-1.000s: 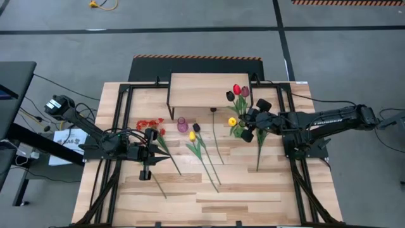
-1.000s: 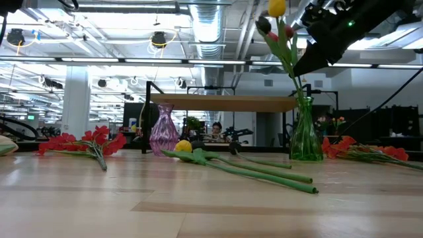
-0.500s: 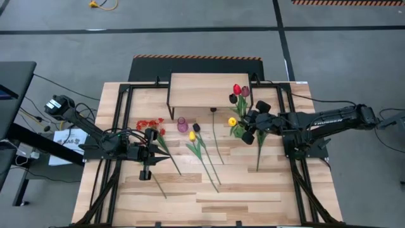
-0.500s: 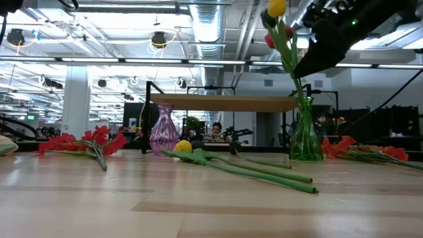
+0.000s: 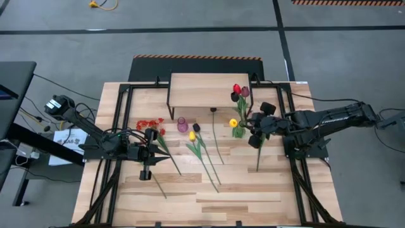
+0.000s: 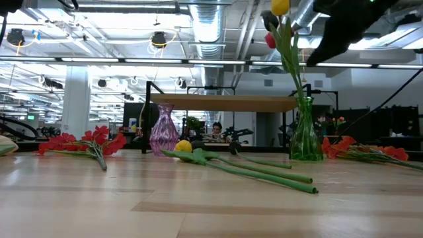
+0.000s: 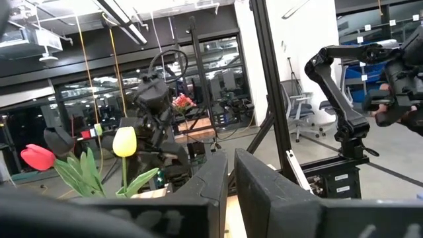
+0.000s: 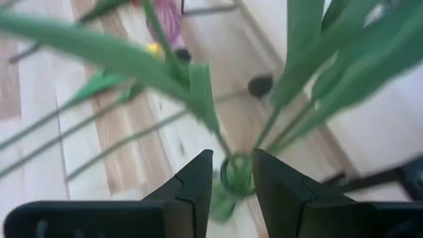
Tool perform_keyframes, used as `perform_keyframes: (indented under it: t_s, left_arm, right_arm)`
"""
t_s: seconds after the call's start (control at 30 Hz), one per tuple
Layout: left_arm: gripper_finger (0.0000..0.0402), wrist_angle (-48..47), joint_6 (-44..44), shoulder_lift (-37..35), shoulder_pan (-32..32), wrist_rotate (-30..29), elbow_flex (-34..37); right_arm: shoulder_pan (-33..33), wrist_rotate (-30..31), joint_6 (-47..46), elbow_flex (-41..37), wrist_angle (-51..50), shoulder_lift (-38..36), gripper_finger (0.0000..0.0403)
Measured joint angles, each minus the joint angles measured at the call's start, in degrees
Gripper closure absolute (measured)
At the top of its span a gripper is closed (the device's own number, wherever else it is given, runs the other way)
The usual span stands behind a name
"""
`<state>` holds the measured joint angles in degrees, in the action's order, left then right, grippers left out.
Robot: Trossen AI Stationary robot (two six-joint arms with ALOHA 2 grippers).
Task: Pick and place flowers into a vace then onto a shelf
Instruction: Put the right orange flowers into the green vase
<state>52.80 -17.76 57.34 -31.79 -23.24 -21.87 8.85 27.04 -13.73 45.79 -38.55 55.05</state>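
R gripper withdrawn — tulips upright, vase

The table is pale wood planks, smooth with a slight sheen. The shelf has a light-wood top, matt, on thin black metal legs. Two vases look like glossy clear glass: one green, one purple. The flowers look like smooth plastic. The arms are matt black.

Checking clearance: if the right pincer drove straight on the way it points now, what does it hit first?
Probably the green vase: the right pincer looks down onto its mouth, fingers apart, tulip stems and leaves crowding that line. Depth is unclear, so a leaf may brush first.
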Motion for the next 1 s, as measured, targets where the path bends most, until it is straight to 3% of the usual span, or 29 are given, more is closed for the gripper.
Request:
perform_keyframes:
  t_s: [0.27, 0.43, 0.6, 0.8, 1.0]
  left_arm:
    - [0.0386, -1.78, 0.02, -0.01, 0.01, -0.07, 0.00]
    - [0.0386, -3.39, -0.21, 0.00, 0.00, -0.37, 0.00]
    - [0.0386, -4.41, -0.26, -0.02, 0.00, -0.39, 0.00]
    - [0.0386, -6.91, -1.24, -0.02, 0.00, -1.25, 0.00]
    - [0.0386, -7.05, -4.43, -0.02, 0.02, -3.30, 0.00]
  right_arm:
    - [5.64, -0.51, -17.56, 0.12, -11.64, 0.03, 0.0303]
    - [12.26, -4.30, -29.93, -0.95, -11.63, 0.17, 0.0303]
    - [20.49, -3.74, -39.78, -2.57, -10.29, 2.66, 0.0304]
    - [29.86, 5.95, -46.93, -5.02, -0.09, 9.95, 0.0304]
    - [35.11, 18.26, -51.02, -5.48, 10.96, 21.15, 0.0304]
